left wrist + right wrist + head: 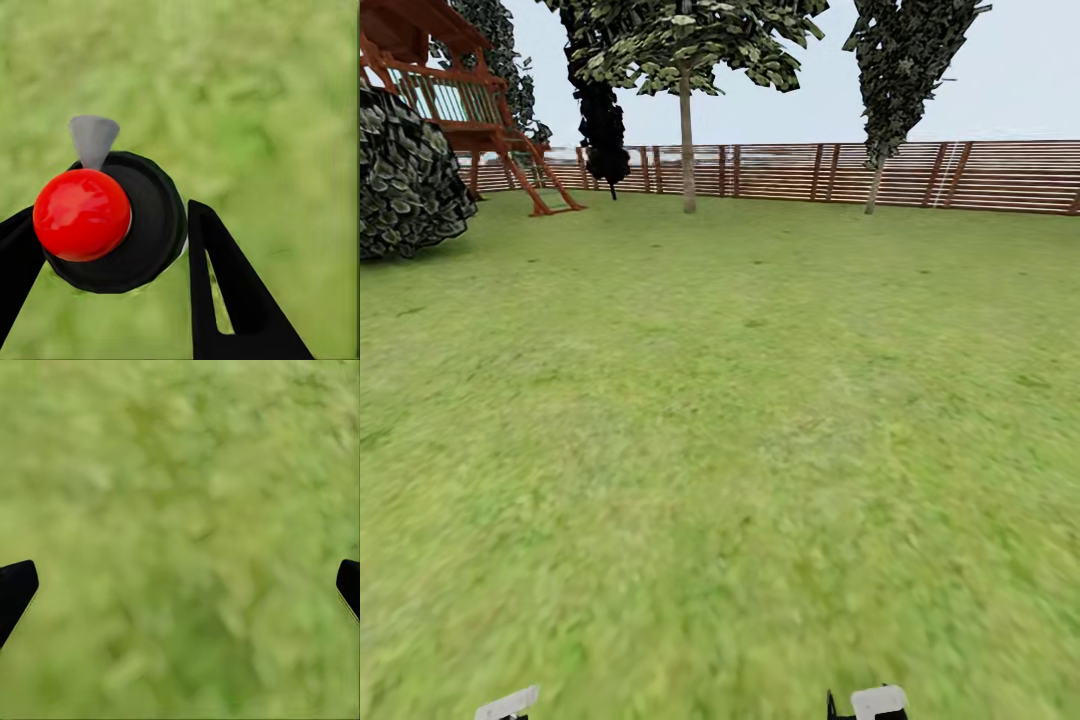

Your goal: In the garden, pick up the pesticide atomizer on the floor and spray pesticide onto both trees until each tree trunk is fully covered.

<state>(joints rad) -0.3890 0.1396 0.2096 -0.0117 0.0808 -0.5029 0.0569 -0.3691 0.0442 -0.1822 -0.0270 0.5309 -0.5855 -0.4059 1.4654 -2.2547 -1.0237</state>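
Green lawn (740,420) runs to a brown slatted fence (1000,175), with a bare-trunked tree (687,140) near it. Over the grass, the left gripper's (112,247) fingers (225,292) are clamped on the pesticide atomizer (112,221). The right gripper's (180,585) fingers (15,589) stand wide apart.

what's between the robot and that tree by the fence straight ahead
Bare lawn, as the head view shows: open grass runs up to the tree standing before the fence.

head high over lawn (720,450), wrists close
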